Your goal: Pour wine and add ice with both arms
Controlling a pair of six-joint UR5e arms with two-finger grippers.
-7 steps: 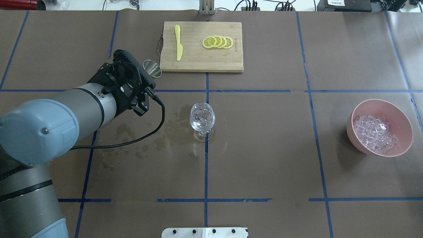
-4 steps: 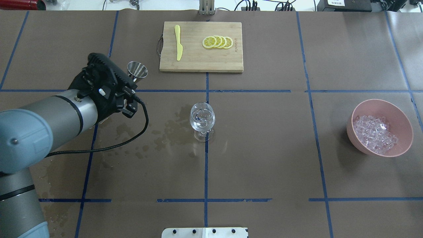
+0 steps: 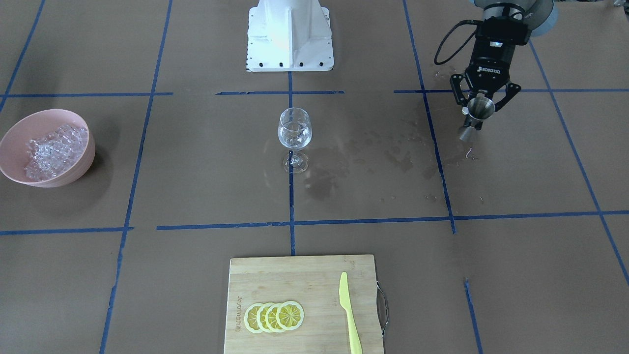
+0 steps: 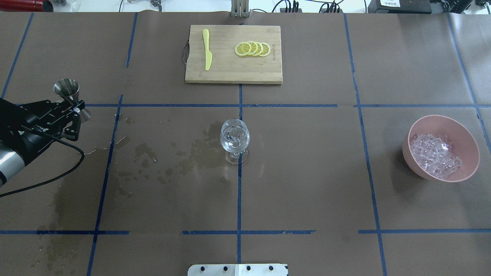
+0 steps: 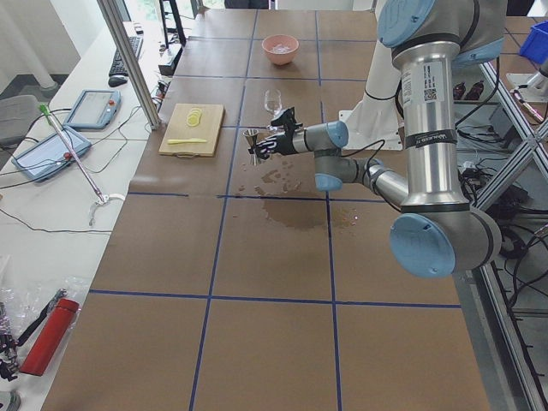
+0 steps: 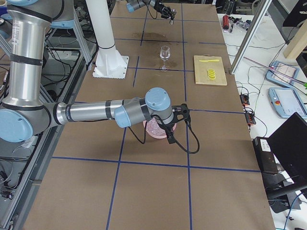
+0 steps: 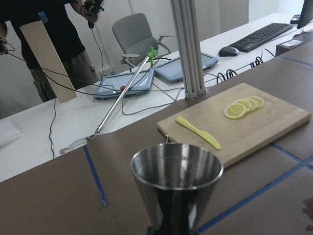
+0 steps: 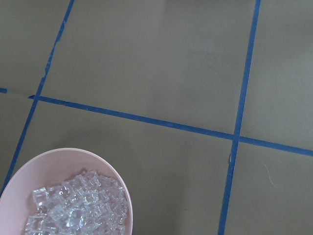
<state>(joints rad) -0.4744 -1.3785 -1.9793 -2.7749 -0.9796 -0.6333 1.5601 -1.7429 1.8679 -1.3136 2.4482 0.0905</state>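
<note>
overhead exterior is showing the left gripper [image 4: 73,109] clamping a steel jigger [image 4: 68,89], well apart from the wine glass [image 4: 234,138], toward the robot's left. the wine [image 4: 233,145] is sitting in that glass. the ice [image 4: 435,156] is lying in a pink bowl [image 4: 468,138] far on the glass's other side, with the right gripper [image 6: 173,125] hovering above it; whether its fingers are parted, i cannot tell.

You've got brown paper [image 4: 307,172], blue tape grid [image 4: 299,105], dark blotches [image 4: 199,149], pink bowl [image 4: 470,134], clear ice [image 4: 435,155], silver jigger [image 4: 69,92], yellow knife [image 4: 207,50] and lemon slices [image 4: 253,49], pale board [image 4: 230,71]
</note>
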